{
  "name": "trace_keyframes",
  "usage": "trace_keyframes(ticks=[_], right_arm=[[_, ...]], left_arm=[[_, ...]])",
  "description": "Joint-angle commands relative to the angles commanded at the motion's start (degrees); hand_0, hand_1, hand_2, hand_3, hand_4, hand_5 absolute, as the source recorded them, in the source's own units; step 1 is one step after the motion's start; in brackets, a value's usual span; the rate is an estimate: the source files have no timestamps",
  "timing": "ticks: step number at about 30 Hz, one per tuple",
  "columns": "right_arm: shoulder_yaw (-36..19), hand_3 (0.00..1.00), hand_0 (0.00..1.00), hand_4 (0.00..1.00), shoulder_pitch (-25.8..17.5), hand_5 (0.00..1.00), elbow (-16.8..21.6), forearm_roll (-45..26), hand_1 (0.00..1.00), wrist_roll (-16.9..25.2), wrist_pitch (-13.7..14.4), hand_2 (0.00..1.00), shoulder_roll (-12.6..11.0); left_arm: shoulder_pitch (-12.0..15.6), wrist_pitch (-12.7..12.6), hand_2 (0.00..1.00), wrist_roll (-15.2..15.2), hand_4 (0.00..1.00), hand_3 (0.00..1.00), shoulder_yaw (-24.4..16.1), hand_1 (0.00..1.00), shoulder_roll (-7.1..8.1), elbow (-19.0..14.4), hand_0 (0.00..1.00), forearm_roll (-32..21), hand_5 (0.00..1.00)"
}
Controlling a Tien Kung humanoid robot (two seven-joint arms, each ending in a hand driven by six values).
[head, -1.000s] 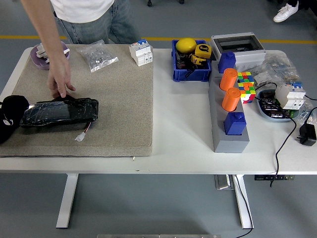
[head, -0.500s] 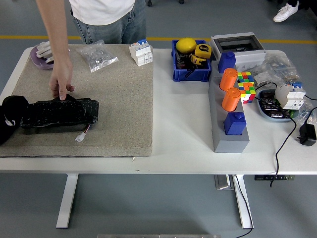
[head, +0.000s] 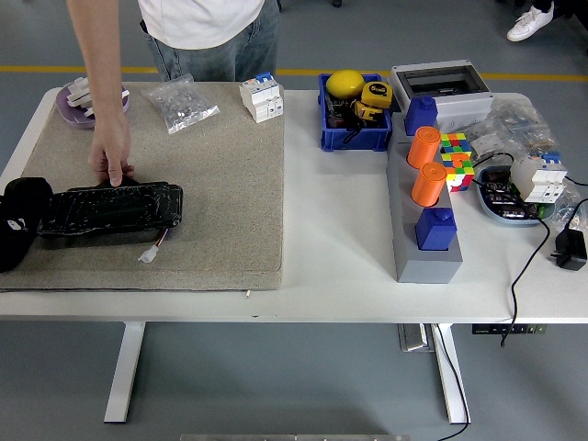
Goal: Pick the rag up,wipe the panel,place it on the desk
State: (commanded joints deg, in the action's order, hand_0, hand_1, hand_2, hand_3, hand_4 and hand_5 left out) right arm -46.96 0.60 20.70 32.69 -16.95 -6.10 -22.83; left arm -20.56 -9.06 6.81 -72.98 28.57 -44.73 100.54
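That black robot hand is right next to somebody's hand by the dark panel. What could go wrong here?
The person's hand rests at the far edge of the panel, while the robot's left hand sits at its left end; a wiping sweep might bump the person's fingers. The panel's loose white connector trails toward the mat's near side and could snag. No rag is clearly visible, so the wipe may have nothing to work with.

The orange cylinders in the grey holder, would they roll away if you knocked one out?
Probably. The orange cylinders look round and smooth, so one on its side would likely roll. Standing in the grey holder, they seem steady, though fairly tall, so perhaps tippy alone.
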Motion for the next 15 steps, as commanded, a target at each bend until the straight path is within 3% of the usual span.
trace_keyframes(ticks=[5, 6, 11, 12, 15], right_arm=[[-0.4, 0.670, 0.744, 0.888, 0.1, 0.540, 0.1, 0.2, 0.704, 0.1, 0.1, 0.733, 0.0], [-0.5, 0.671, 0.745, 0.888, 0.1, 0.539, 0.1, 0.2, 0.703, 0.1, 0.1, 0.734, 0.0], [-0.7, 0.671, 0.745, 0.888, 0.1, 0.539, 0.0, 0.3, 0.703, 0.2, 0.2, 0.734, 0.1], [-0.7, 0.672, 0.745, 0.888, 0.1, 0.539, 0.0, 0.3, 0.704, 0.2, 0.2, 0.733, 0.1], [-0.8, 0.672, 0.745, 0.888, 0.1, 0.539, 0.0, 0.3, 0.704, 0.2, 0.2, 0.733, 0.2]], left_arm=[[0.0, -0.9, 0.564, -0.4, 0.710, 0.576, 0.2, 0.261, -0.08, 0.5, 0.243, 0.3, 0.188], [0.0, -1.2, 0.558, -0.5, 0.639, 0.567, 0.3, 0.243, -0.10, 0.6, 0.225, 0.4, 0.061], [0.2, -2.7, 0.558, -0.8, 0.639, 0.567, 0.6, 0.243, -0.17, 0.9, 0.225, 1.2, 0.061], [0.2, -2.9, 0.539, -0.7, 0.526, 0.555, 0.6, 0.206, -0.17, 1.0, 0.217, 1.4, 0.002], [0.3, -3.5, 0.539, -0.8, 0.526, 0.555, 0.5, 0.206, -0.10, 0.9, 0.217, 2.2, 0.002]])
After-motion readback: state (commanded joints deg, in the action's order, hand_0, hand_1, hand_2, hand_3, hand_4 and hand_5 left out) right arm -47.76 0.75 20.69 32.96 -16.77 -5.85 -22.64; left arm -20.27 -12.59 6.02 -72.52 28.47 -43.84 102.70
